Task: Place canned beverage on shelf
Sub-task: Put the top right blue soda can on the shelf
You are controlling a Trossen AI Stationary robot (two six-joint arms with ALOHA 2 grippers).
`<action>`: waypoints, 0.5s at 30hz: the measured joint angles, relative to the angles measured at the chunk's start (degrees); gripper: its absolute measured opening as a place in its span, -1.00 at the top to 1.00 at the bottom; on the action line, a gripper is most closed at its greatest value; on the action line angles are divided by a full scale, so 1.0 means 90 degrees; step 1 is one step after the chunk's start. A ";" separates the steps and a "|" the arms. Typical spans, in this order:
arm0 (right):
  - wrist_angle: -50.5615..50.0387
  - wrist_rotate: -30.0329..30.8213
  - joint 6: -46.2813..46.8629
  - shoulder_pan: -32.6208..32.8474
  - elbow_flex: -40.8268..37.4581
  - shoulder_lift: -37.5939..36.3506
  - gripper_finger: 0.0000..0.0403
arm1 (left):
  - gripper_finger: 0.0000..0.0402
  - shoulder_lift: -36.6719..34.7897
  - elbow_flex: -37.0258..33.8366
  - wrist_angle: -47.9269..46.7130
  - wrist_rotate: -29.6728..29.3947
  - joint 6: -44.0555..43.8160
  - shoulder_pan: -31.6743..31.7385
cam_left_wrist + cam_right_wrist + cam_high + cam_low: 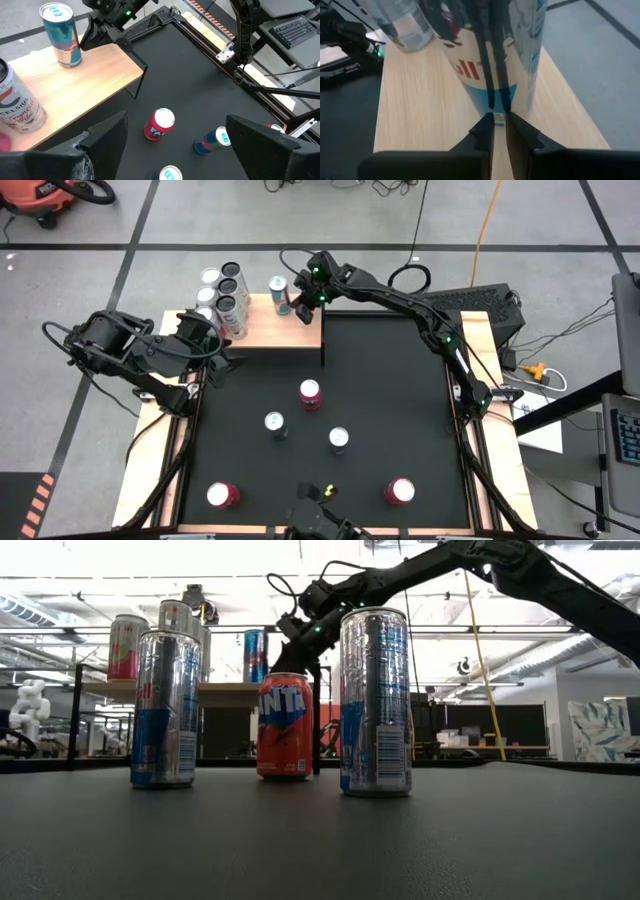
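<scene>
Here the blue can [279, 292] stands upright on the wooden shelf [275, 328], near its far edge, a little apart from the row of cans [226, 297] at the shelf's left end. The right end effector [303, 308] is just beside the blue can, over the shelf — its fingers are pressed together and hold nothing, though whether they touch the can is hard to tell. The left end effector [222, 352] hangs by the shelf's near left corner with its fingers spread apart and empty. On the black table [400, 400] stand more cans — an orange can [310, 393] closest to the shelf.
</scene>
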 joint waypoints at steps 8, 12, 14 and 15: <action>0.0095 0.0124 -0.0019 0.0000 0.0000 0.0000 0.95 | -0.68 0.0000 0.0000 0.0000 0.0007 -0.0004 0.0000; -0.0311 -0.0049 0.0025 0.0006 0.0000 -0.0024 0.95 | -0.68 0.0000 0.0000 0.0000 0.0012 -0.0010 0.0000; -0.0471 -0.0349 0.0069 0.0043 0.0000 -0.0027 0.95 | -0.68 0.0000 0.0000 0.0002 0.0014 -0.0058 0.0000; -0.0511 -0.0470 0.0092 0.0078 0.0001 -0.0027 0.95 | -0.68 0.0000 0.0000 0.0001 0.0015 -0.0075 0.0000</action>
